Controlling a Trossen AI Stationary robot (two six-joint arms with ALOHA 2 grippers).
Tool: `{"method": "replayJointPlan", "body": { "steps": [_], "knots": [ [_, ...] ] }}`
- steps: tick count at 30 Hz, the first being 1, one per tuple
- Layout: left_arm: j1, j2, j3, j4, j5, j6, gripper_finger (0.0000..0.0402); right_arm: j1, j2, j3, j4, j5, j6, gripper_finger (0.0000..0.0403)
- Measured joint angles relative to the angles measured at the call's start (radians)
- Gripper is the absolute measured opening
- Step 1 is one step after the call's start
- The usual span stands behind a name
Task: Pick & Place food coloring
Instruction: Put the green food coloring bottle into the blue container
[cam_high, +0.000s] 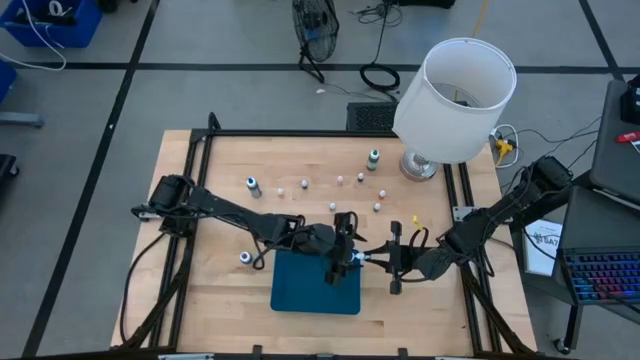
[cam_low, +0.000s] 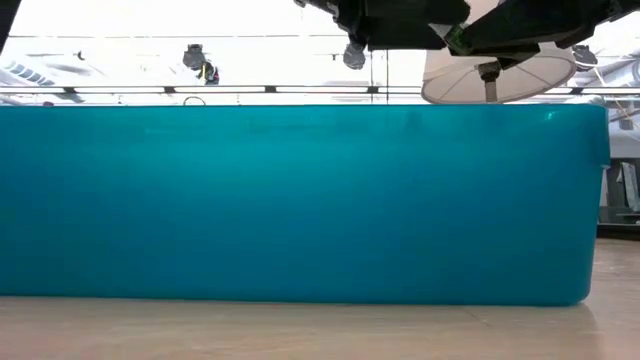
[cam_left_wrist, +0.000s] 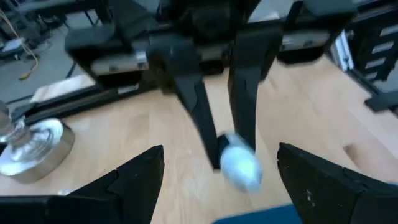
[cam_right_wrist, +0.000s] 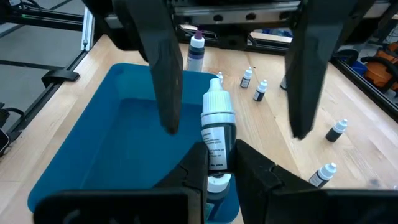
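Observation:
My right gripper (cam_right_wrist: 217, 155) is shut on one food coloring bottle (cam_right_wrist: 217, 130), which has a dark body and a white cap. It hangs over the right part of the blue tray (cam_high: 300, 290). My left gripper (cam_high: 356, 257) faces it, open, with its fingers (cam_right_wrist: 166, 74) standing on either side of the bottle's cap end without touching it. In the left wrist view the cap (cam_left_wrist: 239, 167) shows between my left gripper's (cam_left_wrist: 221, 152) open fingers. Other food coloring bottles (cam_high: 340, 180) stand on the table beyond the tray. A grey one (cam_high: 254, 186) is at the left and a green one (cam_high: 373, 157) at the back. My right gripper pinches the bottle's bottom end (cam_right_wrist: 216, 169) between its two fingers. The fingers come nearly level from the table's right side and lie along the bottle. The bottle sticks out past the fingertips, cap toward my left gripper, lifted clear above the tray.
A big white lampshade (cam_high: 455, 100) on a metal foot (cam_high: 418, 165) stands at the table's back right. One bottle (cam_high: 244, 258) stands left of the tray. In the low view the tray's wall (cam_low: 300, 200) fills most of the picture. A black frame (cam_high: 300, 133) edges the table.

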Motion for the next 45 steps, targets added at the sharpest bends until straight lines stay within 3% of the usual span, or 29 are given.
{"method": "replayJointPlan", "body": {
  "steps": [4, 13, 18, 23, 26, 31, 35, 39, 45],
  "knots": [
    [-0.001, 0.005, -0.001, -0.012, 0.003, 0.009, 0.0261, 0.000, 0.000, 0.000, -0.002, 0.000, -0.002, 0.0042],
    [-0.005, 0.003, -0.001, -0.003, 0.005, 0.048, 0.0122, 0.000, 0.000, 0.000, -0.001, 0.000, -0.002, 0.0042],
    [-0.006, 0.003, -0.001, -0.008, 0.004, 0.054, 0.0076, 0.000, 0.000, 0.000, -0.011, 0.003, 0.001, 0.0042],
    [-0.028, -0.043, -0.001, -0.120, -0.036, 0.042, 0.0070, -0.002, 0.000, 0.003, -0.001, 0.004, 0.023, 0.0064],
    [-0.061, -0.112, -0.004, -0.323, -0.102, -0.025, 0.0070, 0.001, -0.002, -0.001, -0.018, -0.001, 0.036, 0.0094],
    [-0.131, -0.197, -0.001, -0.671, -0.170, -0.247, 0.0070, -0.001, -0.001, 0.000, -0.014, -0.002, 0.052, 0.0127],
    [-0.161, -0.187, -0.003, -0.885, -0.183, -0.457, 0.0070, 0.000, 0.000, 0.000, -0.013, -0.004, 0.064, 0.0134],
    [-0.161, -0.104, -0.002, -0.947, -0.121, -0.557, 0.0070, 0.000, 0.000, 0.000, -0.014, -0.003, 0.088, 0.0133],
    [-0.153, 0.014, -0.002, -0.946, 0.024, -0.573, 0.0070, 0.000, 0.000, 0.000, 0.006, -0.003, 0.088, 0.0126]
  ]
}}
